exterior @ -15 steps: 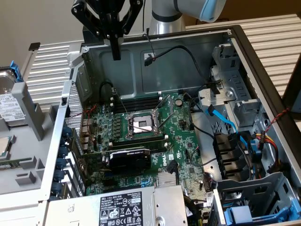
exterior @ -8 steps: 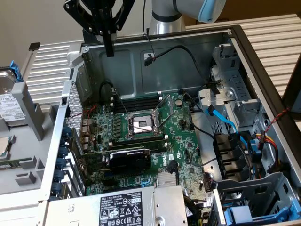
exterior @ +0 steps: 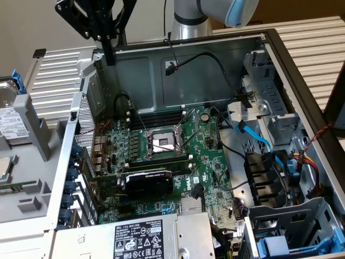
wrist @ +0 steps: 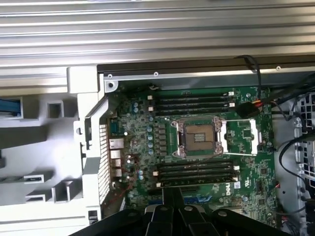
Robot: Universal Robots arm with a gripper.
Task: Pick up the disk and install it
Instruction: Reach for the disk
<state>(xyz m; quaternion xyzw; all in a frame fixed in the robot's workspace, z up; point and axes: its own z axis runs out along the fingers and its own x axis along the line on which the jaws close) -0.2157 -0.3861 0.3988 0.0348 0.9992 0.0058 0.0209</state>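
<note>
disk [exterior: 7, 121]: exterior view's left, outside case [exterior: 140, 81] | motherboard [exterior: 213, 162]: inside case (power supply [exterior: 161, 237] in front)

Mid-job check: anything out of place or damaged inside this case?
Nothing looks damaged or spilled. The processor socket sits open and looks empty, levers raised. A black cable dangles loose inside the case. The disk sits outside it, at the exterior view's left.

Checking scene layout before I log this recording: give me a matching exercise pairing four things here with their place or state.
Things:
1. disk
2. gripper
3. power supply box
4. processor socket

Place or state:
a. middle of the green board
b. shut, above the case edge
c. exterior view's left edge, outside the case
d. exterior view's lower edge, label up

Pairs: 1-c, 2-b, 3-d, 4-a
</note>
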